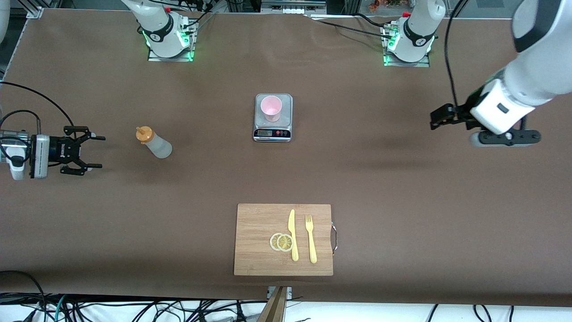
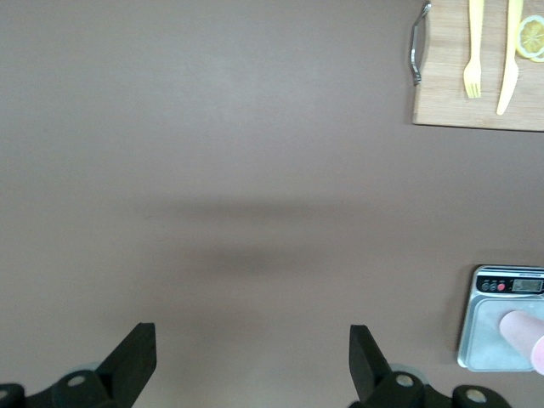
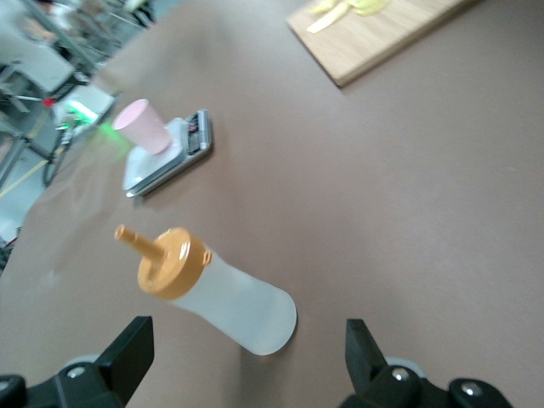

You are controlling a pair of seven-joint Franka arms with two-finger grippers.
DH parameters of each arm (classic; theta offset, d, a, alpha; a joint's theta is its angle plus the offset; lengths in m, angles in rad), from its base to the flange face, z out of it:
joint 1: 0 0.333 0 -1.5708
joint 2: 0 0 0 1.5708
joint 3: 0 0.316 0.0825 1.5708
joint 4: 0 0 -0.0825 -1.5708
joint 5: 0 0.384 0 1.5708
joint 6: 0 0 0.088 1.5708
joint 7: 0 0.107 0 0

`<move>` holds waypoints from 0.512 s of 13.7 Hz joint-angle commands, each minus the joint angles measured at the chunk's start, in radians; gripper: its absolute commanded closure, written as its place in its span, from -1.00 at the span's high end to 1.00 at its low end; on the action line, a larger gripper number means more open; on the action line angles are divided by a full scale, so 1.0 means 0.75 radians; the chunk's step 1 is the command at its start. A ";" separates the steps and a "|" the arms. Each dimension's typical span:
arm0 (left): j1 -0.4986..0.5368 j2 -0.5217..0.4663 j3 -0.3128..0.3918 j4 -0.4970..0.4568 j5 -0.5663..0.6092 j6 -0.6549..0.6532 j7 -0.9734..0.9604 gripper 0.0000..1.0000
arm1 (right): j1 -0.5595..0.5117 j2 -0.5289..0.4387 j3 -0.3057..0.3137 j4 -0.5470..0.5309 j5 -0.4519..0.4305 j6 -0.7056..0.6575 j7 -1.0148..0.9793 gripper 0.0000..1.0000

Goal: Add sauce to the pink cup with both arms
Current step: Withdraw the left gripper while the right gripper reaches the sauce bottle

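Observation:
The sauce bottle [image 1: 153, 141], whitish with an orange cap and nozzle, stands on the brown table toward the right arm's end. My right gripper [image 1: 96, 152] is open and tilted down above the table short of it, pointing at it with a gap between them. In the right wrist view the sauce bottle [image 3: 221, 296] sits just ahead of the open right gripper [image 3: 246, 357]. The pink cup [image 1: 271, 108] stands on a small kitchen scale [image 1: 273, 129] mid-table. My left gripper [image 1: 437, 118] hangs open over bare table at the left arm's end, with nothing between its fingers [image 2: 136, 357].
A wooden cutting board [image 1: 259, 264] lies nearer the front camera than the scale. It carries a yellow knife [image 1: 292, 235], a yellow fork [image 1: 310, 239] and lemon slices [image 1: 281, 242]. Cables run along the table's edges.

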 commanded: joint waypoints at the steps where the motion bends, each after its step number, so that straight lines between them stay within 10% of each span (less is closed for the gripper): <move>1: 0.083 -0.033 -0.012 -0.002 0.021 -0.054 0.143 1.00 | -0.039 0.098 0.001 -0.017 0.088 -0.112 -0.323 1.00; 7: 0.179 -0.037 -0.008 0.025 0.063 -0.159 0.266 1.00 | -0.064 0.306 0.001 -0.068 0.229 -0.225 -0.810 1.00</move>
